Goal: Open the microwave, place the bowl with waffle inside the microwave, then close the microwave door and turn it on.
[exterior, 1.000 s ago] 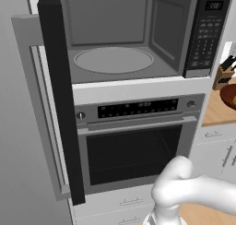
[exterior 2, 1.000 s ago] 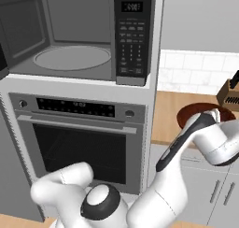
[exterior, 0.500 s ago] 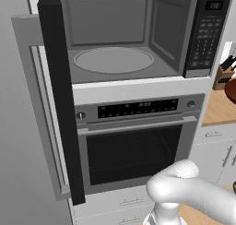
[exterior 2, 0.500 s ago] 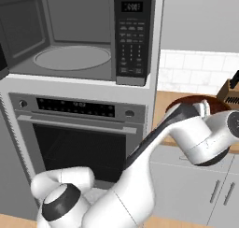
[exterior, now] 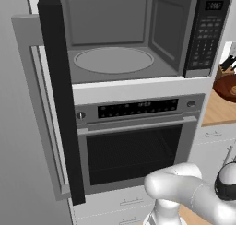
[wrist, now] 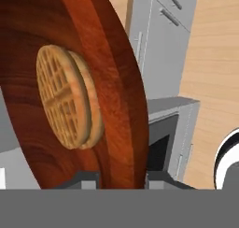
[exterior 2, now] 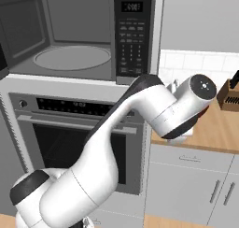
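In the left base view the microwave door point(exterior: 57, 95) stands swung open at about nine o'clock of the cavity, seen edge-on as a tall black slab in front of a grey panel. To its right the microwave point(exterior: 138, 35) shows its grey interior with the round glass turntable point(exterior: 114, 60) bare on the floor, and the keypad panel point(exterior: 206, 32) sits at three o'clock of the opening. Below it is the steel-fronted oven point(exterior: 133, 145) with its horizontal bar handle. At the far right edge, at about three o'clock of the frame, the reddish-brown bowl point(exterior: 227, 88) appears above the wooden worktop point(exterior: 216, 112), near a knife block point(exterior: 228, 65). In the right base view the white arm point(exterior 2: 140, 115) rises from seven o'clock and bends across the oven front toward the worktop point(exterior 2: 219, 129); its wrist hides the pincer there. In the hand view the pincer point(wrist: 120, 178) is closed narrowly on the rim of the bowl point(wrist: 116, 82) — one dark fingertip point(wrist: 84, 179) inside the wall, the other outside. The bowl runs from twelve to six o'clock, and the golden waffle point(wrist: 65, 98), with its grid pattern, lies against the bowl's inner surface at about nine o'clock. Grey cabinet fronts point(wrist: 158, 40) and pale wood floor show to the right.
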